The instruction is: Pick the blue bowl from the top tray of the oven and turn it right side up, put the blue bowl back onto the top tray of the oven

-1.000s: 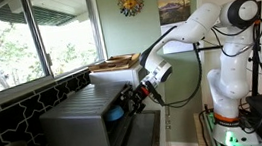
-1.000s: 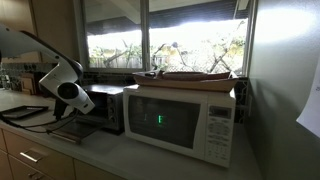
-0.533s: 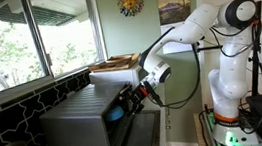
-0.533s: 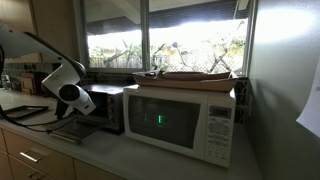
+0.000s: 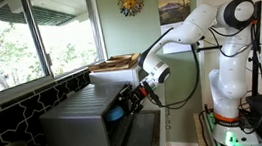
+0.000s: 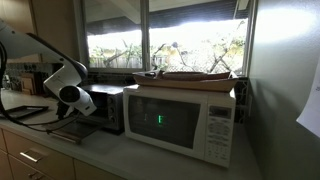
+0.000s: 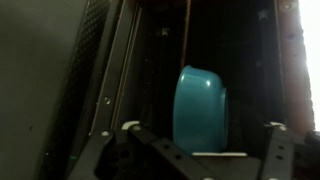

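Note:
The blue bowl [image 7: 200, 100] sits in the dark inside of the grey oven [image 5: 77, 125], with its rim toward the left of the wrist view. It also shows in an exterior view [image 5: 116, 112] at the oven's mouth. My gripper [image 7: 201, 128] is open, with one finger on each side of the bowl and a gap to both. The gripper reaches into the oven's front in both exterior views [image 5: 134, 98] [image 6: 75, 100]. The tray under the bowl is too dark to make out.
The oven's door [image 5: 138, 132] hangs open below the gripper. A white microwave [image 6: 180, 122] with a wooden tray [image 6: 190, 75] on top stands next to the oven [image 6: 108, 108]. Windows run behind the counter. The arm's base [image 5: 226, 112] stands by the wall.
The gripper head has not visibly shifted in either exterior view. The bowl has not moved.

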`<action>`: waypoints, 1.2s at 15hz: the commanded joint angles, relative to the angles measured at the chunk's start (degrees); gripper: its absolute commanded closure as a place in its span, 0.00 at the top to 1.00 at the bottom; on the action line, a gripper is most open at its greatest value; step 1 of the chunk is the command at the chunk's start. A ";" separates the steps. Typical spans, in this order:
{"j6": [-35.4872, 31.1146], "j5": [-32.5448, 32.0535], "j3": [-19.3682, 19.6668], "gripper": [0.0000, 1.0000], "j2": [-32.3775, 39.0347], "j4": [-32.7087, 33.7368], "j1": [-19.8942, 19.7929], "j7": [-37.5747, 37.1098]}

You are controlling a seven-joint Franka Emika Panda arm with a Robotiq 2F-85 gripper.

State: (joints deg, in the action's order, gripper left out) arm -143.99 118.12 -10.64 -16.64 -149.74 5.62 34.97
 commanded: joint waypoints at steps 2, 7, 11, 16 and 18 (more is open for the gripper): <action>1.19 3.03 -0.87 0.86 1.20 0.64 -1.29 1.56; 1.70 3.22 -1.14 0.81 1.60 0.77 -1.28 1.54; 1.89 3.58 -1.20 0.52 1.84 0.90 -1.34 1.62; 2.11 3.79 -1.12 0.36 1.69 0.97 -1.48 1.75; 2.34 3.92 -1.04 0.34 1.47 0.80 -1.55 1.88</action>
State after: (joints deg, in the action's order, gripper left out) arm -143.08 119.98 -11.31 -15.92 -149.10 5.08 34.97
